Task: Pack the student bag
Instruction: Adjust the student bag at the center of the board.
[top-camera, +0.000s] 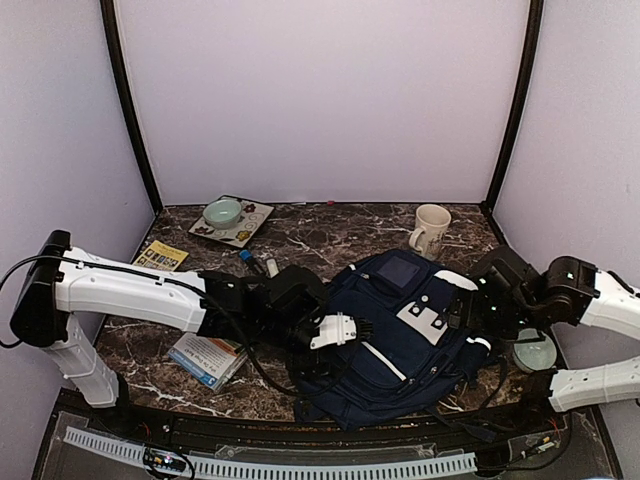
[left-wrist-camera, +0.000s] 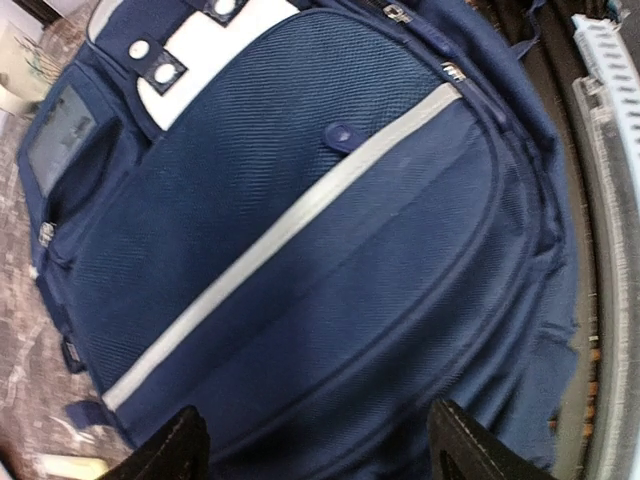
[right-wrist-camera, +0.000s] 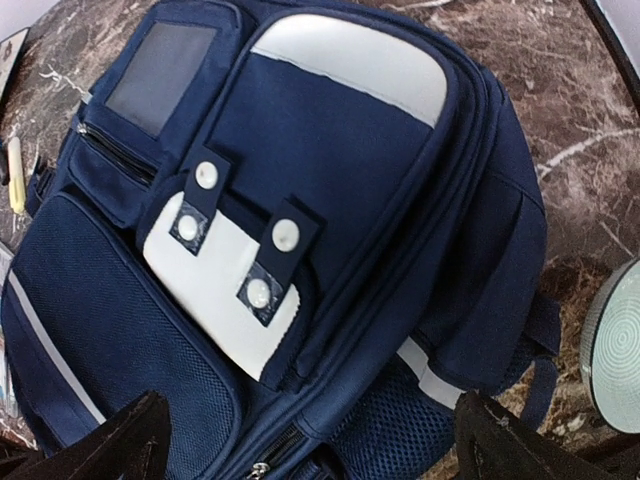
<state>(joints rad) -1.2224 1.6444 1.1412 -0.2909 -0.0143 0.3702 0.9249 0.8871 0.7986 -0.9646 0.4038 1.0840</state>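
Bag (top-camera: 400, 335) lies closed on the worktop (top-camera: 330, 235); I hold left fingers (left-wrist-camera: 175, 450) and right fingers (right-wrist-camera: 125, 440) spread above it, presumably to unzip.

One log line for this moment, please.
backpack flat, looks zipped | left hand open over stripe | right hand open over snap pocket | mug unpacked

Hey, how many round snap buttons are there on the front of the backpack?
4. On the backpack, one dark tab carries two, the tab beside it carries two, both over the white patch. Others may be hidden.
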